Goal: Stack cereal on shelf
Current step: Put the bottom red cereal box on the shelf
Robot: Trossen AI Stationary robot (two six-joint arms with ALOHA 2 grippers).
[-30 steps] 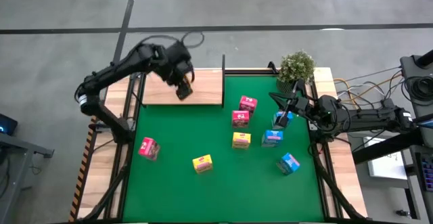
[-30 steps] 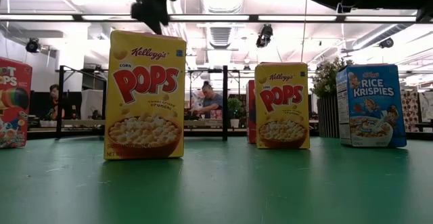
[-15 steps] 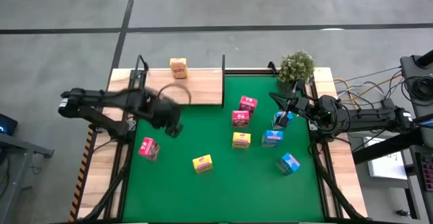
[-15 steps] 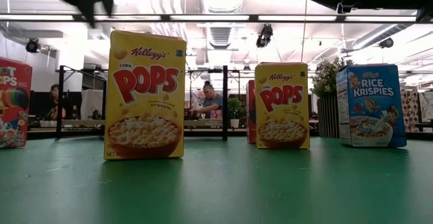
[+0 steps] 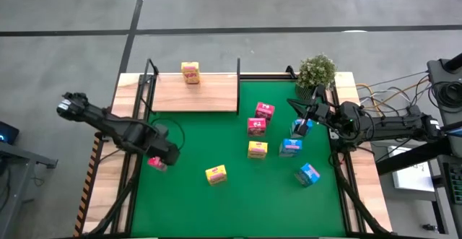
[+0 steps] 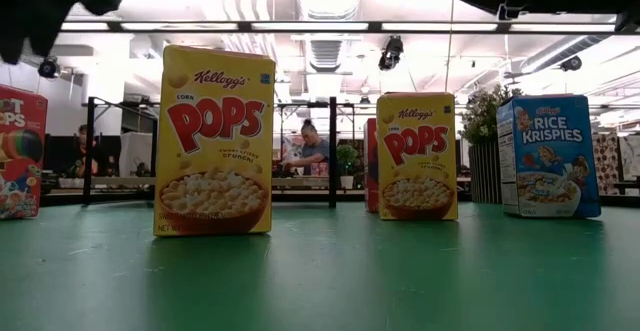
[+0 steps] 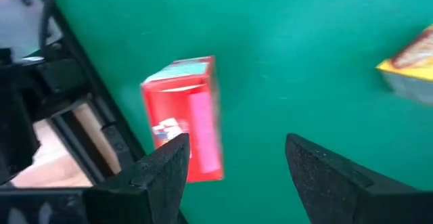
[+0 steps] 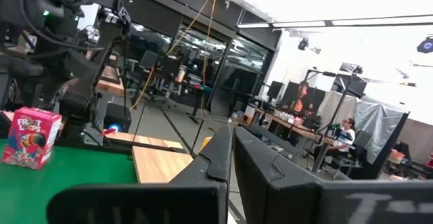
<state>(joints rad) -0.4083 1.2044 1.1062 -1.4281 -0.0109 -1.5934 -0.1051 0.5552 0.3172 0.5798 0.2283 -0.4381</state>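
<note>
My left gripper [image 5: 164,154] [image 7: 233,163] hangs open, pointing down, over the left part of the green mat. A pink cereal box [image 7: 186,119] [image 5: 154,164] stands on the mat just below it, off to one finger's side and untouched. One yellow cereal box [image 5: 190,72] stands on the light-wood shelf [image 5: 209,94] at the far left. On the mat stand two yellow boxes [image 5: 216,174] [image 5: 258,149], three pink boxes [image 5: 264,110] [image 5: 256,126] and three blue boxes [image 5: 290,146] [image 5: 308,174]. My right gripper [image 5: 303,116] [image 8: 232,158] waits shut at the mat's right, holding nothing.
A small potted plant [image 5: 316,71] stands at the far right corner. Black shelf posts [image 5: 238,69] rise at the board's ends. The green mat [image 5: 216,210] has free room along its near edge. People sit in the room beyond the table [image 6: 310,146].
My left gripper has swung from above the shelf toward the table's near left, dropped lower and rolled about its own axis. It now hangs over the pink box at the mat's left. The yellow box stands uncovered on the shelf. My right arm kept still.
</note>
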